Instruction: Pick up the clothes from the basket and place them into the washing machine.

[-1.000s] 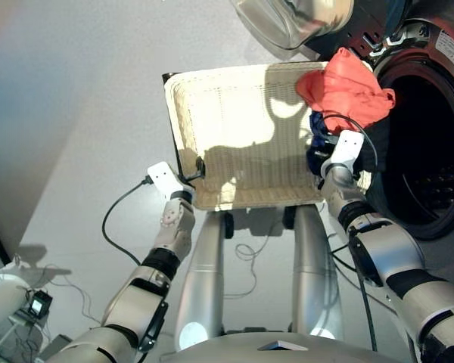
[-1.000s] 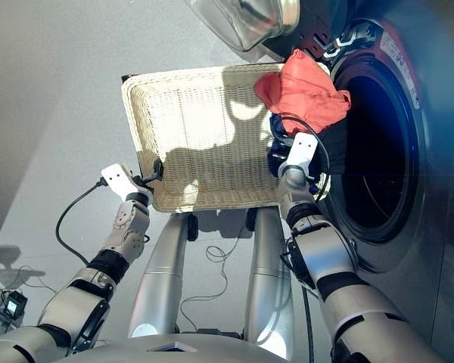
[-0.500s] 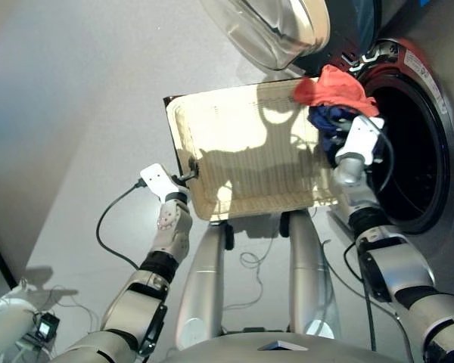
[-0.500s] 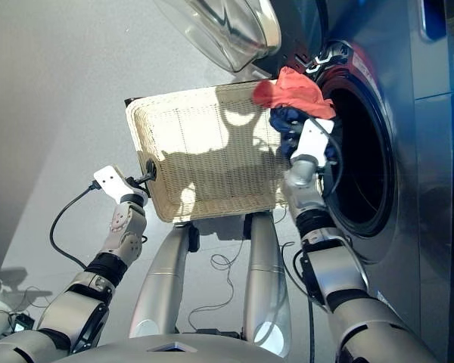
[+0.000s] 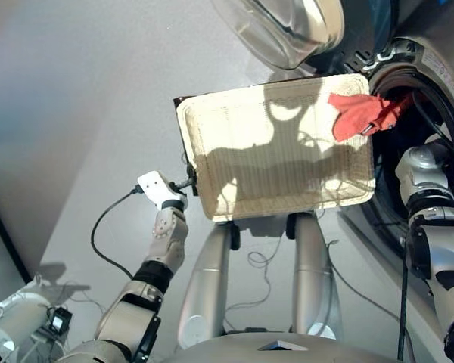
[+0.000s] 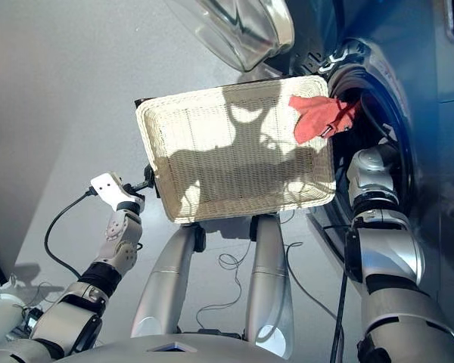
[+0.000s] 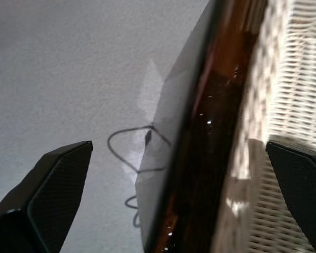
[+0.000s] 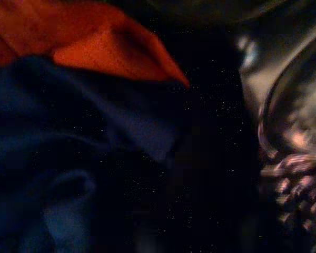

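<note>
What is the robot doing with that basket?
It is moving laundry from it into the washing machine. The left gripper is open around the rim at one end of the cream basket, which is level by the open door. An orange-red garment hangs over the basket's far edge into the drum opening. The right arm reaches inside, where its camera sees navy cloth.

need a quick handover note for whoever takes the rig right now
Left gripper: fingers straddle the basket's left rim, open, not gripping it.
Right gripper: inside the drum, hidden from the head views; its wrist camera shows navy cloth and orange cloth close up. Finger state unclear.
Orange garment: draped over the basket's right edge into the porthole. Door open.
Left: get the orange one fully in, confirm the dark ones are inside.
</note>
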{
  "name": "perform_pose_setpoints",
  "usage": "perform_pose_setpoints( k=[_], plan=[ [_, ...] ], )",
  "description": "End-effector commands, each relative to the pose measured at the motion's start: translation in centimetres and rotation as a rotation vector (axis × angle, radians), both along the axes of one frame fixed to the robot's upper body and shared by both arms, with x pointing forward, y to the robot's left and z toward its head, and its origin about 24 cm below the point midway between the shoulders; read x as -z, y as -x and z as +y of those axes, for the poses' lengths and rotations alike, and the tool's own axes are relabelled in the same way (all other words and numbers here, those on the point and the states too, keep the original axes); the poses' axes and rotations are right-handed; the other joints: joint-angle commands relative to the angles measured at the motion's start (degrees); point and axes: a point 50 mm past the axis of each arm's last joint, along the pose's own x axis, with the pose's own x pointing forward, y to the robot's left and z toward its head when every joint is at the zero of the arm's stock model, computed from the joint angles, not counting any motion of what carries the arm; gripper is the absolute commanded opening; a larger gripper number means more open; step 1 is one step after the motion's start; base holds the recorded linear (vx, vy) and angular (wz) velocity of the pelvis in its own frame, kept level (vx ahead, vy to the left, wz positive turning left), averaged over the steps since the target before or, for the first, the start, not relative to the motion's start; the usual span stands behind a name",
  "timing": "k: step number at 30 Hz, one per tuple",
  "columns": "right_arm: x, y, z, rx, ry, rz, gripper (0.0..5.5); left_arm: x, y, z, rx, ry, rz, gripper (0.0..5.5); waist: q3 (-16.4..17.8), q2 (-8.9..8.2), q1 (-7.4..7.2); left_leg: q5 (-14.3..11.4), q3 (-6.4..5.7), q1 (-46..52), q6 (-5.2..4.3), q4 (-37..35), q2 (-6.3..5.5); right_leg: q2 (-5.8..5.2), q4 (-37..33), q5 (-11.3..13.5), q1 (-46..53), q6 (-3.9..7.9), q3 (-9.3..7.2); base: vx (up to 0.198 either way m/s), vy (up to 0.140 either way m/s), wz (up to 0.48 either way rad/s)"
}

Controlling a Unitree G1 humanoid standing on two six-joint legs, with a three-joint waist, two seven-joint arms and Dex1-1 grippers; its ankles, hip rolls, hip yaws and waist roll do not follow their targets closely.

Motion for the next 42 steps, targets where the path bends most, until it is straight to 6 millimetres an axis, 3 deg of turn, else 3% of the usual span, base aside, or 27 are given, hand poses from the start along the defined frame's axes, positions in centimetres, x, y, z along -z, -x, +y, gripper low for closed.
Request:
perform_pose_setpoints(
  k=[1, 2, 3, 4, 6, 11, 13, 16, 25, 33, 35, 42],
  plan=[
    [-2.4, -1.5, 2.8, -0.248, -0.002, -0.201, 5.5, 0.5, 0.7, 1.6, -0.049, 0.006, 0.002, 5.5, -2.22, 2.24, -1.71, -7.22, -1.64, -0.08, 0.06, 4.43, 0.2, 1.02, -3.44, -0.58, 2.5, 3.36, -0.18, 0.0, 0.0, 0.0],
    [-1.3, -1.9, 4.7, -0.357, -0.047, -0.227, 5.5, 0.4, 0.7, 1.8, -0.052, 0.008, 0.0, 5.5, -2.1, 2.04, -1.85, -7.15, -1.64, -0.12, 0.03, 4.5, 0.21, 0.98, -3.35, -0.64, 2.58, 3.3, -0.29, 0.0, 0.0, 0.0],
    [-1.1, -1.8, 4.7, -0.36, -0.05, -0.226, 5.5, 0.4, 0.8, 1.8, -0.053, 0.007, 0.002, 5.5, -2.23, 1.95, -1.9, -7.15, -1.66, -0.12, 0.03, 4.51, 0.19, 0.96, -3.32, -0.68, 2.58, 3.29, -0.31, 0.0, 0.0, 0.0],
    [0.0, -2.4, 8.4, -0.516, -0.181, -0.335, 5.5, 0.1, 0.6, 1.9, -0.062, 0.022, -0.01, 5.5, -1.91, 1.75, -2.05, -7.11, -1.69, -0.08, -0.05, 4.61, 0.28, 1.08, -3.36, -0.75, 2.73, 3.19, -0.43, 0.0, 0.0, 0.0],
    [0.8, -2.5, 9.1, -0.559, -0.22, -0.329, 5.5, 0.2, 0.7, 2.1, -0.064, 0.017, -0.008, 5.5, -1.87, 1.46, -2.18, -7.15, -1.72, -0.02, -0.11, 4.69, 0.24, 1.13, -3.23, -0.91, 2.83, 3.09, -0.55, 0.0, 0.0, 0.0],
    [2.5, -3.1, 14.0, -0.687, -0.438, -0.406, 5.5, 0.5, 0.3, 1.8, -0.075, 0.034, 0.007, 5.5, -1.87, 0.99, -2.23, -7.04, -2.12, 0.51, -0.29, 4.04, 0.3, 1.16, -3.6, -1.45, 3.75, 2.91, -1.47, 0.026, -0.014, 0.022],
    [2.6, -3.2, 14.4, -0.667, -0.478, -0.424, 5.5, 0.4, 0.1, 1.6, -0.079, 0.034, 0.003, 5.5, -1.81, 1.12, -2.09, -6.92, -2.31, 0.66, -0.37, 3.64, 0.29, 1.14, -3.57, -1.72, 3.94, 2.87, -1.68, 0.065, -0.022, 0.088],
    [2.1, -3.4, 14.3, -0.64, -0.498, -0.449, 5.5, 0.1, -0.2, 1.5, -0.081, 0.028, -0.009, 5.5, -1.51, 1.41, -1.91, -6.89, -2.51, 0.61, -0.33, 3.46, 0.23, 1.04, -3.26, -2.01, 3.86, 2.83, -1.9, 0.021, -0.008, 0.034],
    [-1.8, -4.2, 11.1, -0.455, -0.516, -0.538, 5.5, -0.2, -0.1, 2.1, -0.11, 0.004, -0.014, 5.5, -0.86, 3.63, 0.13, -7.78, -2.85, -2.53, -0.05, 5.53, 0.01, 0.62, 0.52, -3.96, 0.35, 2.61, -1.96, 0.017, -0.002, 0.018],
    [-2.5, -4.9, 10.4, -0.41, -0.694, -0.611, 5.5, -0.2, -0.2, 1.2, -0.055, 0.003, -0.006, 5.5, -0.49, 4.66, 0.93, -8.08, -2.62, -3.64, -0.21, 6.1, 0.18, 0.54, 2.29, -4.76, -1.87, 2.53, -1.4, 0.0, 0.0, 0.0],
    [-3.4, -5.0, 10.0, -0.381, -0.748, -0.667, 5.5, -0.3, -0.3, 1.0, -0.04, 0.004, -0.008, 5.5, -0.05, 5.42, 1.03, -8.25, -2.31, -4.18, -0.2, 6.9, 0.17, 0.6, 2.95, -4.99, -2.6, 2.35, -0.97, 0.0, 0.0, 0.0],
    [-9.7, -4.0, 6.0, -0.333, -0.605, -0.792, 5.5, 0.0, 0.4, 1.5, -0.041, 0.004, 0.0, 5.5, -0.03, 6.68, 1.97, -9.39, -1.45, -7.79, 0.19, 10.96, 0.27, 1.24, 6.37, -5.22, -6.76, 2.09, 0.24, 0.0, 0.0, 0.0]
  ],
)
